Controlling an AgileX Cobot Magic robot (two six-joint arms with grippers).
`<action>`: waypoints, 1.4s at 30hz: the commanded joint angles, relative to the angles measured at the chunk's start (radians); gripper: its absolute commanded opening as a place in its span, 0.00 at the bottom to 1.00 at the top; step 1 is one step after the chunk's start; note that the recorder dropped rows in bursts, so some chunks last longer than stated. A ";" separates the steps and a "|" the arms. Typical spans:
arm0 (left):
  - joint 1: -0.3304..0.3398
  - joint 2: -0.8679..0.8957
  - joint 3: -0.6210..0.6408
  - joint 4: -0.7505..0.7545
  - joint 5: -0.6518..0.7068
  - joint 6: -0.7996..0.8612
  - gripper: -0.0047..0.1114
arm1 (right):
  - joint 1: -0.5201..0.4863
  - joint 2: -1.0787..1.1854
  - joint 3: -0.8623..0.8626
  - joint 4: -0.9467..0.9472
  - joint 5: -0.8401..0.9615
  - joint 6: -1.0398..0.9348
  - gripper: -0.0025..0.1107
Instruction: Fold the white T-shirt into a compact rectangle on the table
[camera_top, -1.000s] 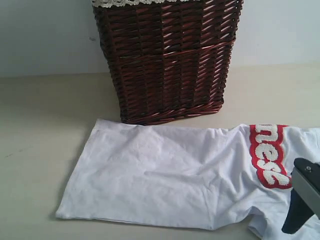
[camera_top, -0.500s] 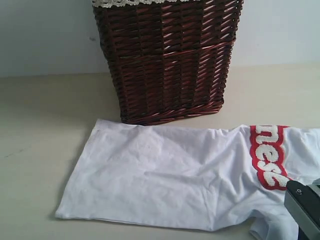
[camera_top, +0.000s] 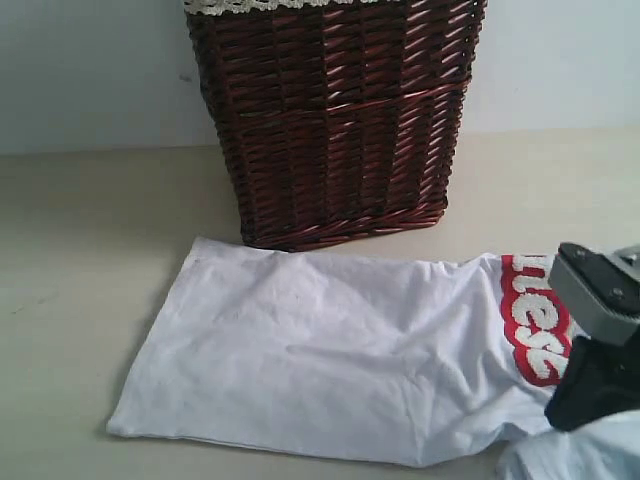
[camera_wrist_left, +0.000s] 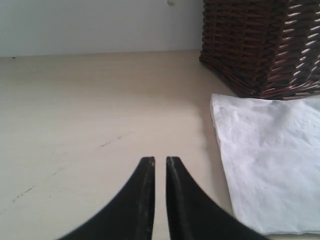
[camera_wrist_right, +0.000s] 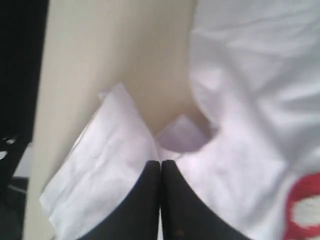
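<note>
The white T-shirt (camera_top: 330, 350) lies spread on the table (camera_top: 90, 250) in front of the basket, its hem end to the left. Its red-outlined letters (camera_top: 535, 330) sit bunched at the right. My right gripper (camera_top: 572, 412) is at the shirt's right end, near the front. In the right wrist view it (camera_wrist_right: 160, 162) is shut on a fold of the T-shirt (camera_wrist_right: 240, 75) beside the sleeve. My left gripper (camera_wrist_left: 160, 159) hovers over bare table (camera_wrist_left: 75, 100), left of the shirt's hem corner (camera_wrist_left: 270, 165). Only a thin slit shows between its jaws and nothing is in them.
A tall dark brown wicker basket (camera_top: 330, 120) with white lace trim stands just behind the shirt, seen also in the left wrist view (camera_wrist_left: 260, 45). A pale wall rises behind the table. The table's edge (camera_wrist_right: 42, 100) drops to dark floor beside the sleeve.
My right gripper closed on the shirt and rose toward the letters, pulling the right end of the cloth up and bunching it. The left gripper and the hem end stayed put.
</note>
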 joint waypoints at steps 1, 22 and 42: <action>-0.002 -0.007 0.000 -0.001 -0.004 0.001 0.13 | -0.004 -0.007 -0.077 0.065 -0.107 0.081 0.02; -0.002 -0.007 0.000 -0.001 -0.004 0.001 0.13 | -0.004 0.073 -0.128 0.289 -0.661 0.316 0.58; -0.002 -0.007 0.000 -0.001 -0.004 0.001 0.13 | -0.002 0.004 0.063 0.085 -0.307 -0.088 0.56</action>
